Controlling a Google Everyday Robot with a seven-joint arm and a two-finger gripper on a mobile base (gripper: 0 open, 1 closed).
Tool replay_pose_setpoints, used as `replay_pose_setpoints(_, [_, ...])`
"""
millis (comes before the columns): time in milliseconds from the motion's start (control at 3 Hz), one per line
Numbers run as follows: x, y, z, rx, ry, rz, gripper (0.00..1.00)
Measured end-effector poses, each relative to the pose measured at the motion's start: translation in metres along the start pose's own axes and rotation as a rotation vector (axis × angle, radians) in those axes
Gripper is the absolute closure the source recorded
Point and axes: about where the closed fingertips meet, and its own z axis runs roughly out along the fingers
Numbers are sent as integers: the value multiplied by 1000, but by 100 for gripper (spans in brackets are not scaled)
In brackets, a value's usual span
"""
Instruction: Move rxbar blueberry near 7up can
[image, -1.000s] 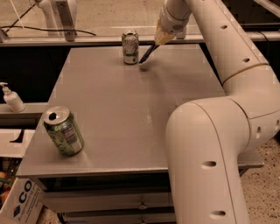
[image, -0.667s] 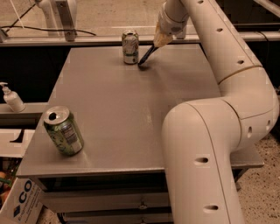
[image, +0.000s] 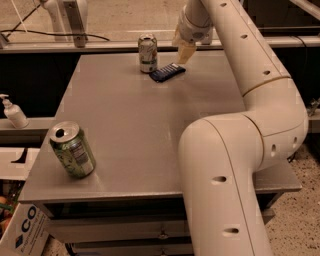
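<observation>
Since the earlier frame, rxbar blueberry (image: 167, 73) has been released: flat on table (image: 150, 130), below-left of hand (image: 185, 52), just beside 7up can (image: 148, 53). Hand empty; it is open, but its width cannot be told. Straight-up retreat advised, so nothing is dragged.

one camera only, set high on the near side of the bench (image: 130, 130) and tilted down, looking forward across its top to the far edge. it sits close behind the arm (image: 225, 170), whose thick near link fills the lower right. the gripper (image: 184, 53) shows small at top centre, above the bench's far end.
</observation>
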Motion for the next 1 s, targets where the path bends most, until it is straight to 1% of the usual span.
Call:
replay_pose_setpoints(333, [-1, 0, 1, -7, 1, 2, 0])
replay_pose_setpoints(667, [0, 2, -5, -14, 6, 5, 0])
replay_pose_setpoints(1000, [5, 10, -23, -23, -8, 13, 0])
